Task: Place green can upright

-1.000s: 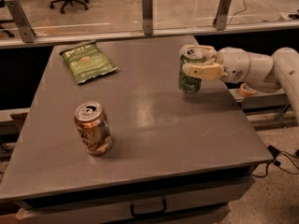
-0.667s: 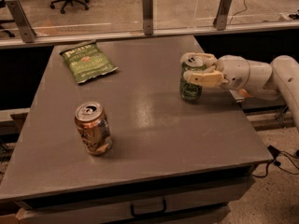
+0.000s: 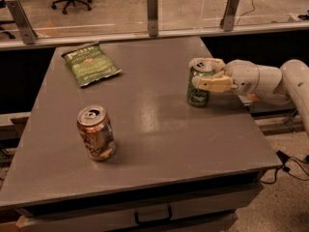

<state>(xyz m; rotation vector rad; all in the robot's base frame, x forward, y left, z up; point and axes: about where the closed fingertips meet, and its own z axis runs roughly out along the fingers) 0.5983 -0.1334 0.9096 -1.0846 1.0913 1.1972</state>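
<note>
The green can (image 3: 197, 95) stands upright on the grey table (image 3: 154, 129), near its right edge. It is dark green with a silver top. My gripper (image 3: 197, 73) reaches in from the right and is opening around the can's upper part. One cream finger (image 3: 208, 62) lies behind the top and the other finger (image 3: 212, 84) crosses the can's front. The can's base appears to rest on the tabletop.
A copper-brown can (image 3: 95, 132) stands upright at the front left of the table. A flat green chip bag (image 3: 90, 64) lies at the back left. A glass barrier with metal posts (image 3: 152, 7) runs behind the table. Cables lie on the floor at right.
The gripper has lowered the green can a little, down onto the tabletop. The brown can and chip bag have not moved.
</note>
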